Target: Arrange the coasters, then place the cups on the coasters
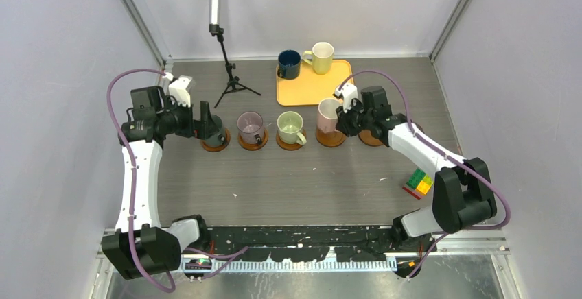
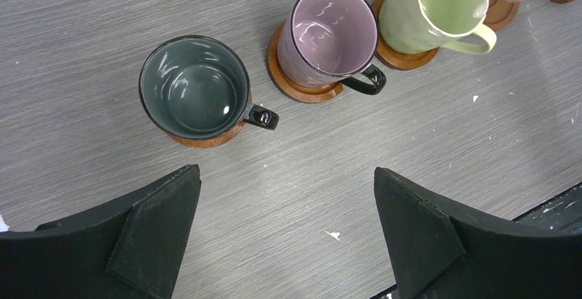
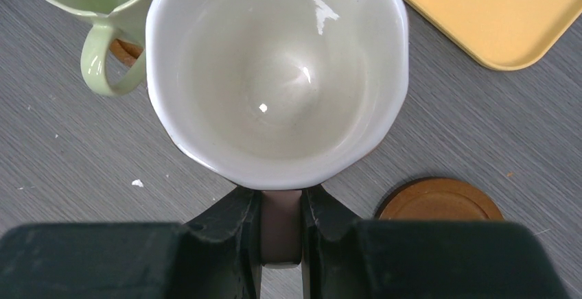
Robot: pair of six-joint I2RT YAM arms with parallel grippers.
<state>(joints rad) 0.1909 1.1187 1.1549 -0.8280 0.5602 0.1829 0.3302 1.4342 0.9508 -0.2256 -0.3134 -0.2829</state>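
Note:
A row of brown coasters lies across the table's middle. The dark green cup (image 2: 194, 86) stands on the leftmost coaster (image 2: 206, 138). Then come the mauve cup (image 1: 251, 127) and the light green cup (image 1: 291, 127), each on a coaster. My left gripper (image 2: 286, 171) hangs open just above and near the dark green cup, holding nothing. My right gripper (image 3: 281, 203) is shut on the handle of the pink cup (image 3: 278, 73), which sits slightly tilted over the fourth coaster (image 1: 331, 138). An empty coaster (image 3: 439, 199) lies right of it. The navy cup (image 1: 289, 64) and pale yellow cup (image 1: 322, 57) stand at the back.
The yellow-orange tray (image 1: 312, 86) at the back carries the navy and pale yellow cups. A black tripod stand (image 1: 230, 79) rises at the back left. A multicoloured toy block (image 1: 418, 182) lies near the right arm. White walls close in both sides.

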